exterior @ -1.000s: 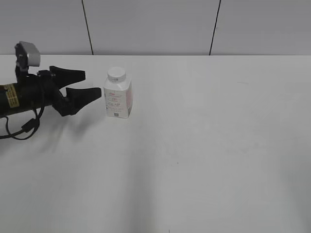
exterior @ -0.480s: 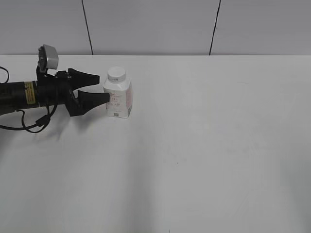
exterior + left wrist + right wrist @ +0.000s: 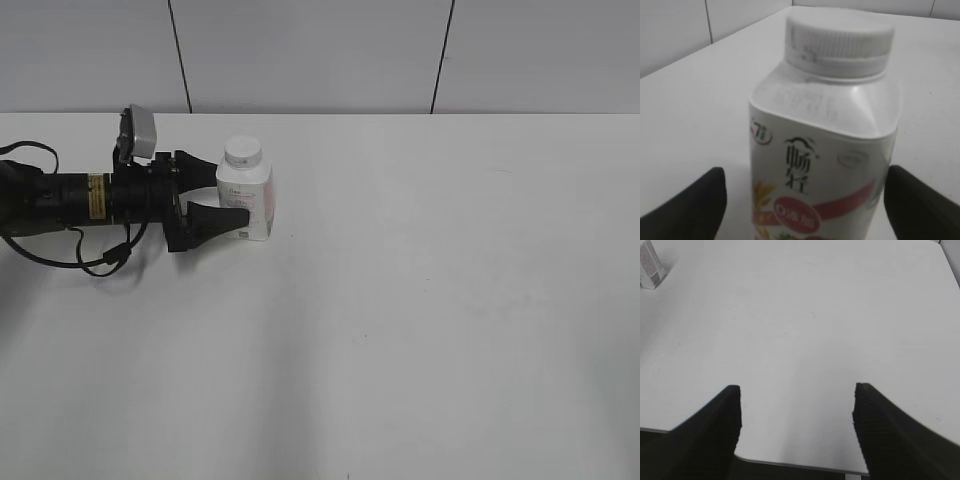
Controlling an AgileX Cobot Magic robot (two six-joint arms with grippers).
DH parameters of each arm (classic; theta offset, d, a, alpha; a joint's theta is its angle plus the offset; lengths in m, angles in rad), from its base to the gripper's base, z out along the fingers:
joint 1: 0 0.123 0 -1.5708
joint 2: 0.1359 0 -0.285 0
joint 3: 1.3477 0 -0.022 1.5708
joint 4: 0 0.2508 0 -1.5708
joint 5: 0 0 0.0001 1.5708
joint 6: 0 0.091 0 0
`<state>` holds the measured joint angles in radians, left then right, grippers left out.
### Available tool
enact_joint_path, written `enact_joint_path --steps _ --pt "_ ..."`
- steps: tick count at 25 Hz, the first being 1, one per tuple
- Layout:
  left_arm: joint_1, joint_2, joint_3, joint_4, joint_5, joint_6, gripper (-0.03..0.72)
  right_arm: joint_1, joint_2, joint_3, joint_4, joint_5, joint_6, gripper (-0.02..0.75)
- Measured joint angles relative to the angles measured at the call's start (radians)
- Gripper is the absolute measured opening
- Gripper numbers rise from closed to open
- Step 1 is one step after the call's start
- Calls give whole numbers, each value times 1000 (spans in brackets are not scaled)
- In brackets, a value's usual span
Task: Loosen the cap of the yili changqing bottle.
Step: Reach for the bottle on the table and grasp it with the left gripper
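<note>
Here the left pincer (image 3: 222, 196) gapes wide around the squarish white bottle (image 3: 246, 202) — ribbed round cap (image 3: 838, 43) untouched.

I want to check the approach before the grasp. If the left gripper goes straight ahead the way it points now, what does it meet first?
The bottle. The left gripper is open, with a finger on each side of the bottle's body, so going on it would probably meet the body, below the cap.
</note>
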<state>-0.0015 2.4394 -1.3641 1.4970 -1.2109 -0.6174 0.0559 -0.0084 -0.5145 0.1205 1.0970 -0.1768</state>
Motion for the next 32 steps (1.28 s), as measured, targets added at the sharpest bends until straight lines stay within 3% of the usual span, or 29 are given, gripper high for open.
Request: enact_joint_path --steps 16,24,32 --pt "-78 50 -48 -34 1 -15 584 0 0 0 0 0 0 553" --pt "-85 50 -49 -28 6 -24 453 0 0 0 0 0 0 553" --pt "-85 50 -49 -8 -1 -25 448 0 0 0 0 0 0 553"
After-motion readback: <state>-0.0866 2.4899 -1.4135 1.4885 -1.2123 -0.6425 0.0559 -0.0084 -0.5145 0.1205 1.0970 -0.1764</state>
